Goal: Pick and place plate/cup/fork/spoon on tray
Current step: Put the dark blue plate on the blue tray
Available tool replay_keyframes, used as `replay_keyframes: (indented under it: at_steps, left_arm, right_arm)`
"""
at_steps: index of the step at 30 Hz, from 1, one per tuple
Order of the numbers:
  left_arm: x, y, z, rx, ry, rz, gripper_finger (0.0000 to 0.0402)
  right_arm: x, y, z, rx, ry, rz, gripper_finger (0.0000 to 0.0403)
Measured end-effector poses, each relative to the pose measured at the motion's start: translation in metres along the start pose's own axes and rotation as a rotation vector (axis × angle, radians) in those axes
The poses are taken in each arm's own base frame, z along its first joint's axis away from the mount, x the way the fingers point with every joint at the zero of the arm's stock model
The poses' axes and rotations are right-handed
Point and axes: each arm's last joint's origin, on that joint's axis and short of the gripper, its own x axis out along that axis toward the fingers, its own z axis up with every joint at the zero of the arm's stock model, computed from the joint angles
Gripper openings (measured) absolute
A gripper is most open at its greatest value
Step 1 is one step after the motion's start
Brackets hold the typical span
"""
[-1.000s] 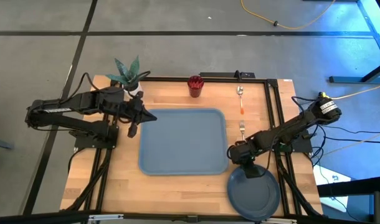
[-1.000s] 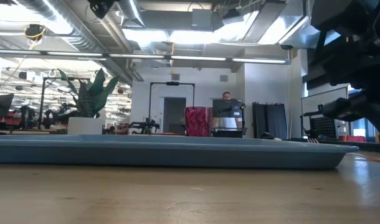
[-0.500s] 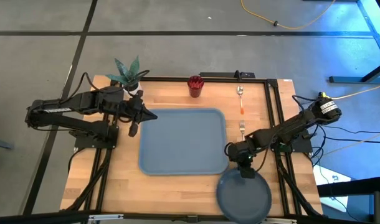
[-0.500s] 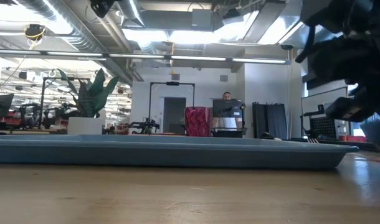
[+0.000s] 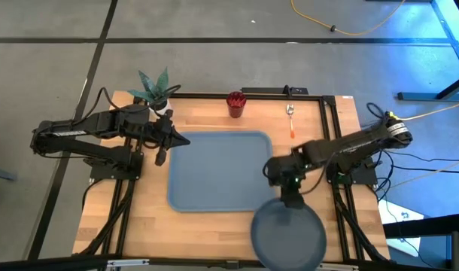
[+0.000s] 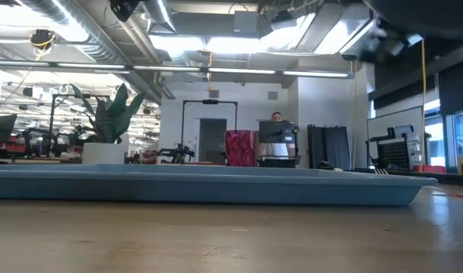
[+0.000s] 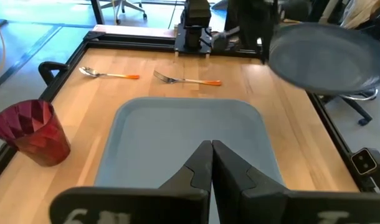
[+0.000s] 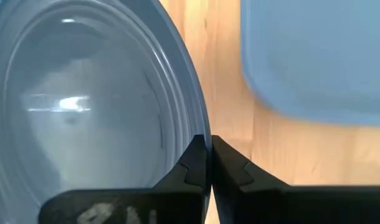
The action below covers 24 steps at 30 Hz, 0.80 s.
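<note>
I see the right gripper point(image 5: 291, 197) clenched on the plate point(image 5: 288, 235) rim, plate lifted near the tray point(image 5: 214, 172) right-near corner, its near edge cut off from above. Left gripper point(image 7: 211, 163) is closed, empty, at the tray's left-far corner. Cup point(image 5: 236, 103), spoon point(image 5: 290, 117) and fork point(image 7: 185, 79) lie far side; fork hidden overhead.

Right hand point(image 5: 292, 202) pinched closed at the table's near right; left hand point(image 5: 183, 140) closed, parked far left.

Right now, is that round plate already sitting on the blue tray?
No, the plate is held up in the air by the right tool, beside the tray, which lies bare.
</note>
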Motion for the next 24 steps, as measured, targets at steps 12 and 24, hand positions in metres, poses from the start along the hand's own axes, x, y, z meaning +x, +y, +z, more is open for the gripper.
replay_keyframes:
  at_steps: [12, 24]
  left_arm:
    - [0.000, -0.002, -0.005, 0.036, 0.049, -0.088, 0.0000]
    - [-0.014, -0.003, -0.004, 0.057, 0.011, -0.071, 0.0000]
  right_arm:
    - [-0.067, -0.022, 0.077, 0.082, -0.173, -0.215, 0.0009]
    - [-0.051, -0.101, 0.158, -0.003, -0.095, -0.299, 0.0009]
